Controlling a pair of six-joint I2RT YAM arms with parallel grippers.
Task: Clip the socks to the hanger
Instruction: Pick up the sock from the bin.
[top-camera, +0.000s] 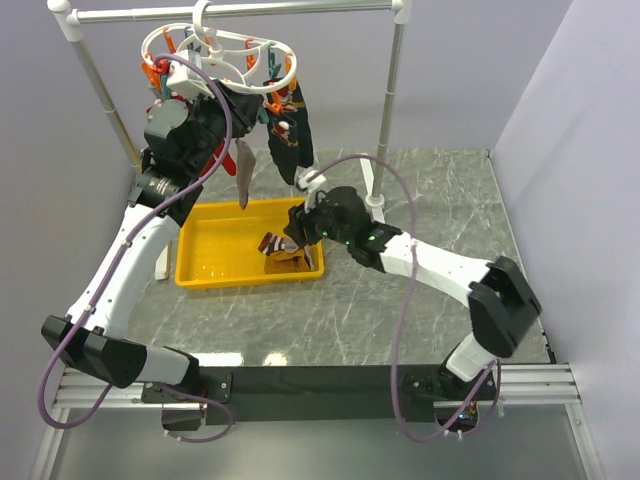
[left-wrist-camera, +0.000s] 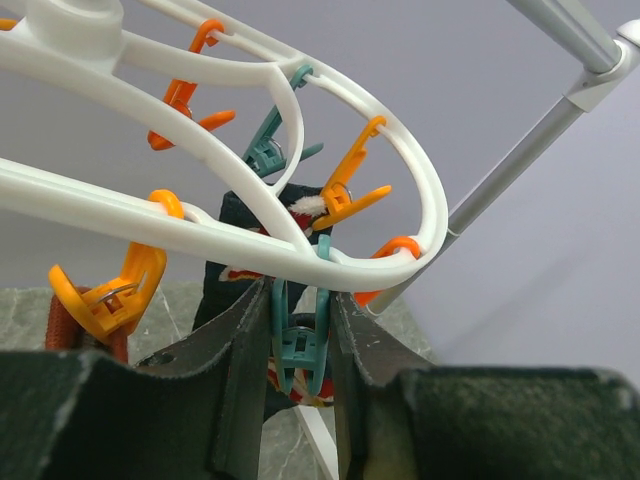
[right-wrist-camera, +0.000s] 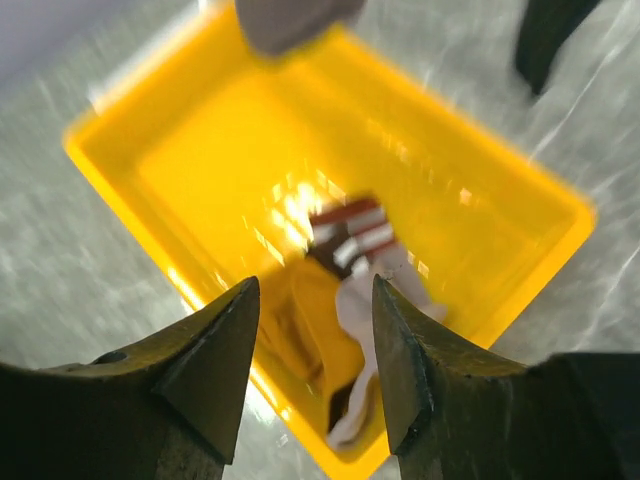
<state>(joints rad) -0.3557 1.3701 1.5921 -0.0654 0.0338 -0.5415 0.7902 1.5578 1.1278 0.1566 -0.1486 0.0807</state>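
Socks (right-wrist-camera: 352, 240) lie in yellow tray (right-wrist-camera: 190, 150) — right end effector (right-wrist-camera: 315, 292) spread above.

hanger (left-wrist-camera: 80, 200): glossy white plastic; tray (top-camera: 215, 250): glossy yellow plastic; socks (right-wrist-camera: 355, 240): soft cloth

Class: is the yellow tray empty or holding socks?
Not empty: socks, mustard with a striped cuff showing, lie bunched in a corner of the yellow tray, beneath the right gripper.

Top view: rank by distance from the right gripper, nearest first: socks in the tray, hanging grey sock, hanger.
1. The socks in the tray, right under the right gripper.
2. The grey sock, hanging above the tray's far edge.
3. The hanger, highest, back left.
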